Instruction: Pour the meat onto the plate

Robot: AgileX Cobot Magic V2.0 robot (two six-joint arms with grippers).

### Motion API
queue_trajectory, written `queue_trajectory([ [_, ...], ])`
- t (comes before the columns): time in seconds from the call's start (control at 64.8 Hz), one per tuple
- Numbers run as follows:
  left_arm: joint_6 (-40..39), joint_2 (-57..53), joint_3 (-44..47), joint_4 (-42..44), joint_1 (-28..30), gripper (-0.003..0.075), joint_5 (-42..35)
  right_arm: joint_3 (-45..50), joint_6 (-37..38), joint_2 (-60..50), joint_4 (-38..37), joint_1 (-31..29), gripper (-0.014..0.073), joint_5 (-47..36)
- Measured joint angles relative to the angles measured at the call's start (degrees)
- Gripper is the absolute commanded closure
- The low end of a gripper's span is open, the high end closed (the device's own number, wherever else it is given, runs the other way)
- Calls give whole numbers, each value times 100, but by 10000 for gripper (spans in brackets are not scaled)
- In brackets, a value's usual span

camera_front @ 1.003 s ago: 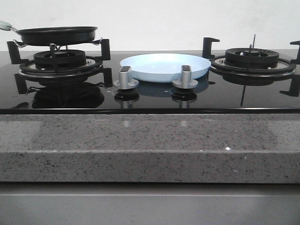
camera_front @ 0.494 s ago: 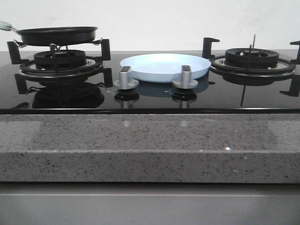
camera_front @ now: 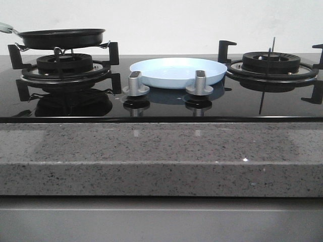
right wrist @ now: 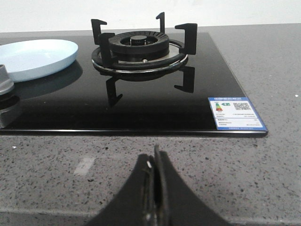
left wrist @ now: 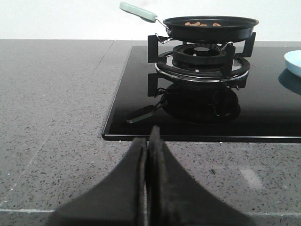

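Note:
The pale light-blue plate point(camera_front: 177, 71) sits on the black glass hob between the two burners; its edge shows in the left wrist view point(left wrist: 294, 61) and it shows in the right wrist view point(right wrist: 35, 57). The meat point(left wrist: 202, 23), small orange-brown slices, lies in the black frying pan point(camera_front: 60, 38) on the left burner; the pan also shows in the left wrist view point(left wrist: 210, 28). In the front view the meat is hidden by the pan's rim. My left gripper point(left wrist: 148, 139) is shut and empty over the granite counter, in front of the hob. My right gripper point(right wrist: 154, 157) is shut and empty, in front of the right burner.
The pan's pale green handle point(left wrist: 138, 11) points away from the plate. Two silver knobs point(camera_front: 135, 83) point(camera_front: 200, 82) stand in front of the plate. The right burner point(camera_front: 271, 64) has tall black pan supports. A label point(right wrist: 236, 113) is stuck on the hob's corner. The speckled grey counter point(camera_front: 161, 156) fronts the hob.

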Motion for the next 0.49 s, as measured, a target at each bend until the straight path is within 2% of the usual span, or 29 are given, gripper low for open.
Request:
queue_trajectory([
  [0.231,0,0,0,0,0,741,-34,0,0,0,0,0,664,0],
  [0.494,-11,0,-23,-72,0,741,-415,0,0,0,0,0,663,-53],
])
